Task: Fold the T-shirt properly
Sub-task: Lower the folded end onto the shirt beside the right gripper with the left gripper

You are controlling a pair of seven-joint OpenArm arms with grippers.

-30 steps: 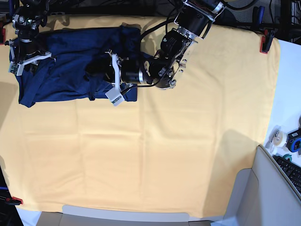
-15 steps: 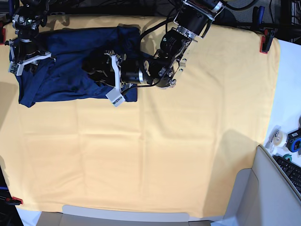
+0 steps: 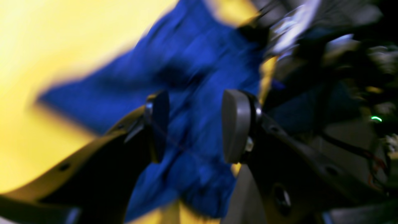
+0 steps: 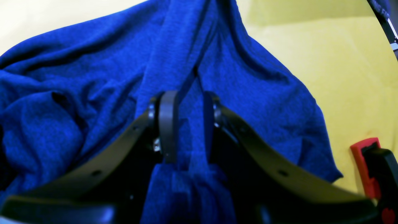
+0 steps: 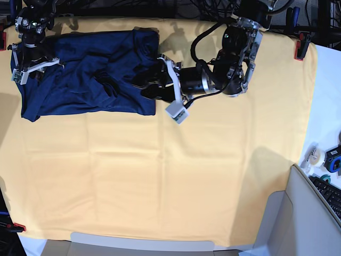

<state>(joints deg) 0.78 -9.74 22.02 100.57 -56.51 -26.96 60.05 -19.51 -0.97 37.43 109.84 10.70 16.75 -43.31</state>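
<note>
Left tool (image 3: 194,126) hangs released over the T-shirt (image 5: 80,69), upper left; right tool (image 4: 186,124) stays part open above the fabric. Next fold should be pulled flat, tbh.

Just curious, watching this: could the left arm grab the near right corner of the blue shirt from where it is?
Probably yes. The left gripper hangs open right at that edge of the T-shirt, with nothing between them; the right gripper is part open above the far end.

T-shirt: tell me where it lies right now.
In the base view the T-shirt lies bunched at the far left corner of the yellow cloth, between the right gripper and the left gripper.
</note>
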